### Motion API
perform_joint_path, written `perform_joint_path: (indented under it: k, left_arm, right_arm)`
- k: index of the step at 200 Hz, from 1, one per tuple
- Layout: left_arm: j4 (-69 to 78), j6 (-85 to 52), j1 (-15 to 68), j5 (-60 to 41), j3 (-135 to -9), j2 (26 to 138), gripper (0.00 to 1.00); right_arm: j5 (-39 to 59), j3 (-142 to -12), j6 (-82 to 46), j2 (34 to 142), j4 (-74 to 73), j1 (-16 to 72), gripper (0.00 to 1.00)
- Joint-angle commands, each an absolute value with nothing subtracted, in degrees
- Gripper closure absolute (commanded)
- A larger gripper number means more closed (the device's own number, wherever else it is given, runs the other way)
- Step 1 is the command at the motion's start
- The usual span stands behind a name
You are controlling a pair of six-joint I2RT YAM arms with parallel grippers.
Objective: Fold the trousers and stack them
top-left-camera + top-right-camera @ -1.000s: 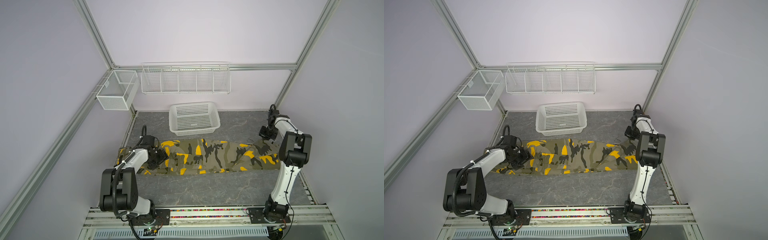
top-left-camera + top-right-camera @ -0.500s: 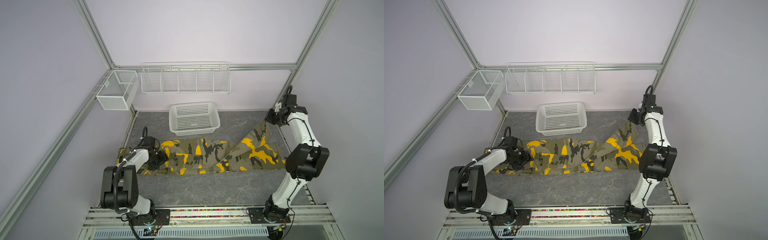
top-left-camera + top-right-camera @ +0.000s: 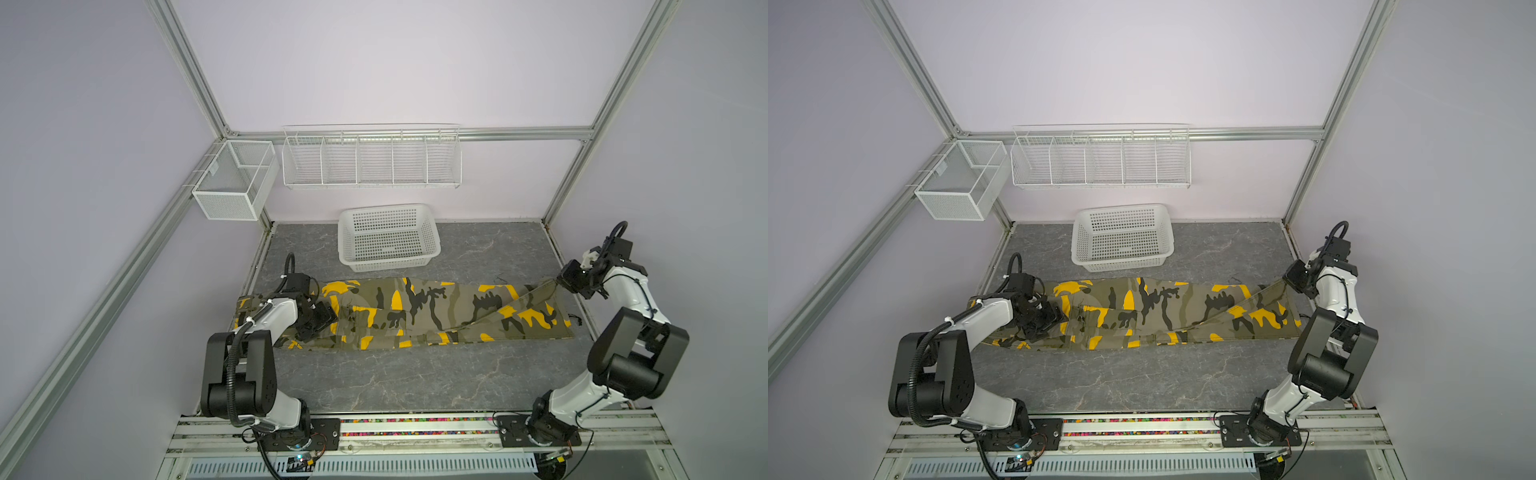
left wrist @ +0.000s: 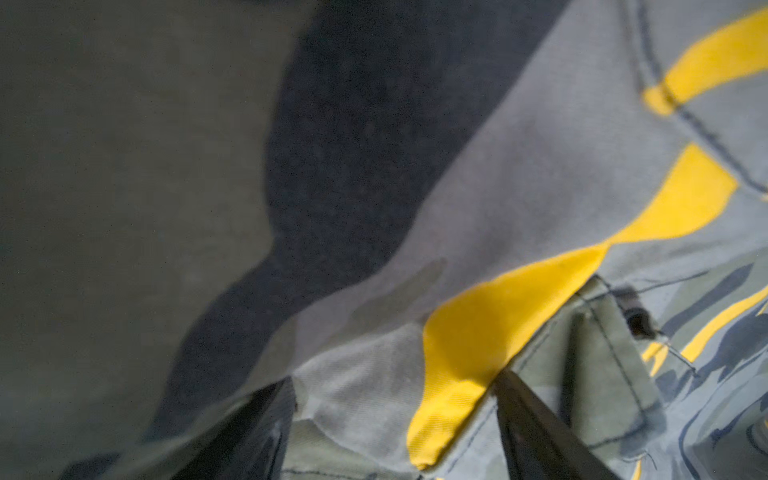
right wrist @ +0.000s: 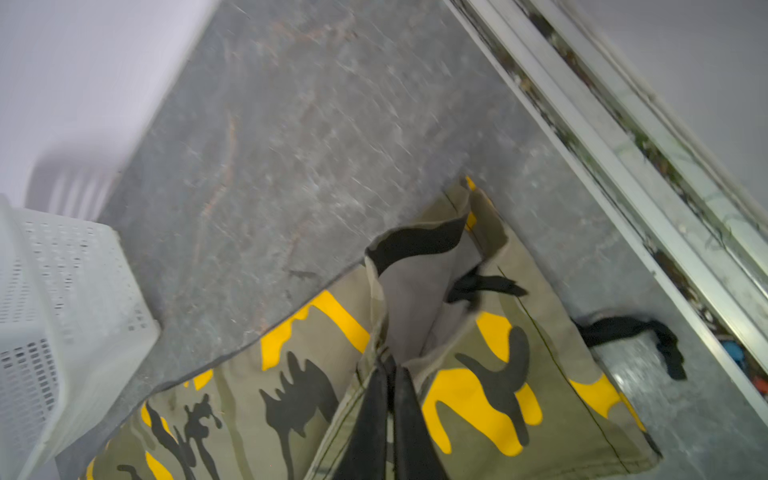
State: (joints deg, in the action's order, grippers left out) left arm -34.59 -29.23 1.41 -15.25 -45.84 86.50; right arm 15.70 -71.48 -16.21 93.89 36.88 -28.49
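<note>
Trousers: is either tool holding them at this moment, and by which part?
The right tool is shut on the trousers at the hem of a leg cuff. The left tool stands open on the waist end, gripping nothing.

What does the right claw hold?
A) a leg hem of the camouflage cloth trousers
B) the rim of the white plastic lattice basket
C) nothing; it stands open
A: the right claw is shut on a leg hem of the camouflage cloth trousers.
</note>
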Motion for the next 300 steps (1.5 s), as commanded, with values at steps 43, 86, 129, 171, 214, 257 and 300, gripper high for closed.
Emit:
perform_joint_path:
  k: [43,86,129,171,214,257,300]
  left_arm:
    - [-34.92,-26.41,1.58,-14.51,-43.57,89.66,0.23]
    - [-34.83,-26.02,1.41,-14.37,-42.76,89.41,0.23]
    - [-35.2,-25.86,1.06,-14.18,-43.27,89.39,0.23]
    - [-35.55,-25.66,0.8,-13.92,-44.15,89.8,0.23]
    - [-37.83,-25.78,0.79,-13.78,-47.13,90.06,0.24]
    - [-46.62,-27.65,0.79,-10.68,-51.74,86.02,0.24]
    - [-54.19,-34.95,0.79,-5.58,-53.38,78.95,0.21]
  right_arm:
    - [15.3,-65.83,-10.99,89.57,33.63,-35.5,0.93]
    - [16.79,-62.56,-10.51,89.38,35.15,-37.42,0.93]
    - [13.61,-57.28,-9.78,87.49,36.73,-38.79,0.9]
    - [7.39,-56.74,-10.55,88.08,39.49,-41.83,0.88]
    - [0.2,-59.26,-10.17,90.02,47.02,-42.01,0.66]
    - [10.37,-60.97,-11.73,82.19,46.85,-36.34,0.55]
    - [12.24,-58.09,-6.26,76.21,40.97,-15.68,0.39]
